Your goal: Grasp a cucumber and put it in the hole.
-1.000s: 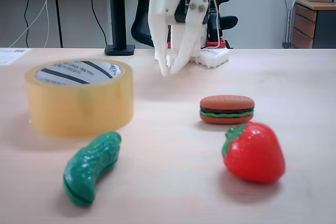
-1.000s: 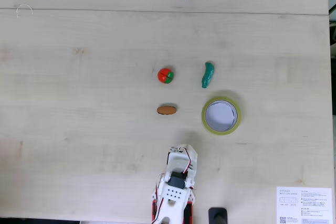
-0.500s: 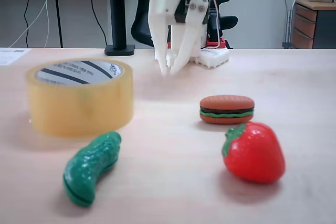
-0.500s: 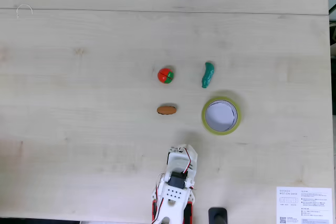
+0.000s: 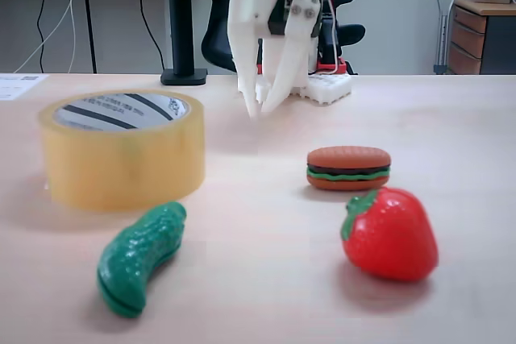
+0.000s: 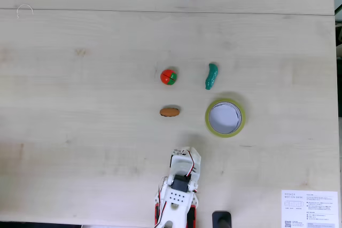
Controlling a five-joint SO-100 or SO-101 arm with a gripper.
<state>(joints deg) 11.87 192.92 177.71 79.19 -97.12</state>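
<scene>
Cucumber (image 6: 211,76) lies just beside the hole (image 6: 225,117), untouched.

The cucumber (image 5: 139,257) is glossy, bumpy green plastic; beside it the strawberry (image 5: 391,234) is smooth, shiny red plastic. The tape roll (image 5: 121,149) looks translucent and slick. The table (image 5: 451,126) is matt pale wood grain. The gripper (image 5: 258,107) is matt white plastic.

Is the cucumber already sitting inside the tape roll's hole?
No. In a fixed view from above, the cucumber lies on the table just outside the tape roll, whose hole shows nothing inside.
</scene>
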